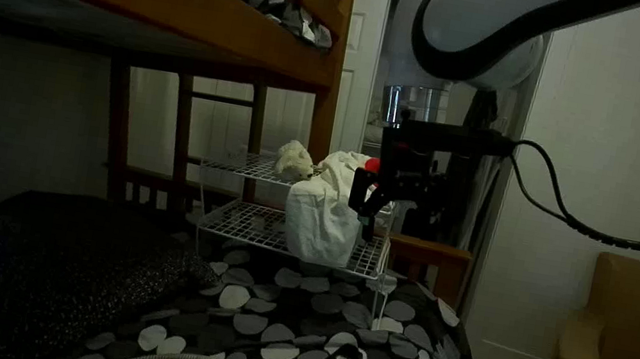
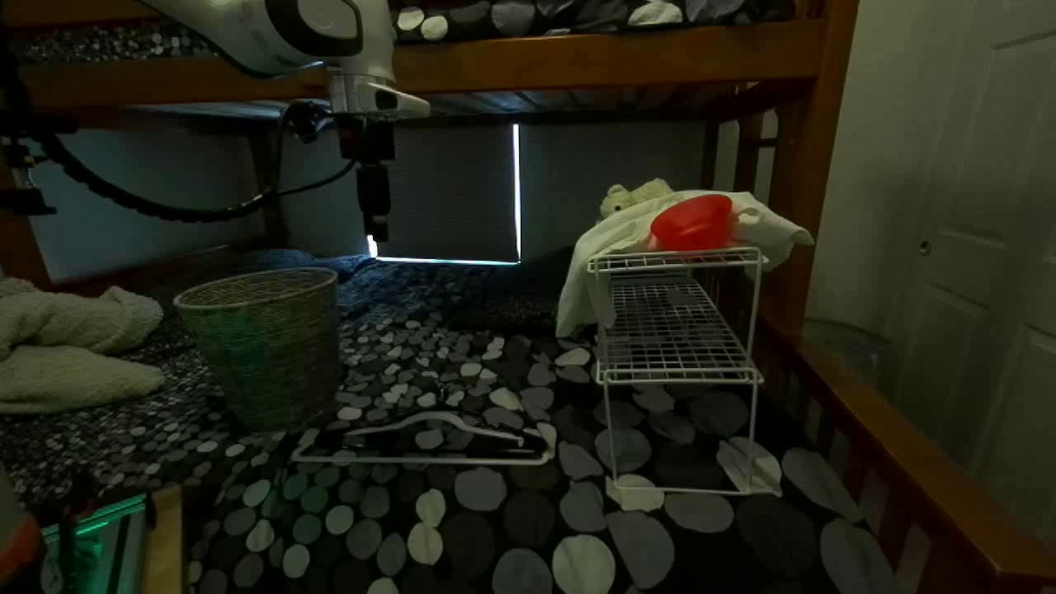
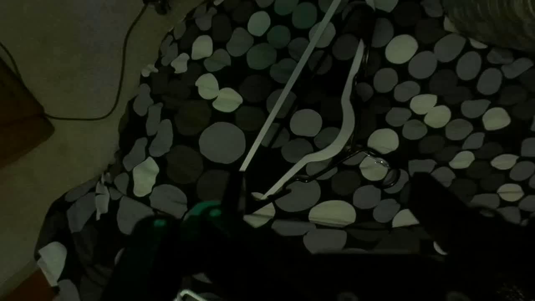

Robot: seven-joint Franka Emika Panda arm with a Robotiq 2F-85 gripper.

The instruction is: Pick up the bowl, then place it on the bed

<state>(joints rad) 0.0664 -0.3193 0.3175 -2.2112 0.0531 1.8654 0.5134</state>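
Wrist view: gripper [image 3: 330, 175] clear of bed edge [image 3: 144, 100]

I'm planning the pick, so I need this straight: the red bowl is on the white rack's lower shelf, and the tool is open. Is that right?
Not quite: the red bowl is on the upper shelf of the white rack, as both exterior views show. The tool is indeed open.
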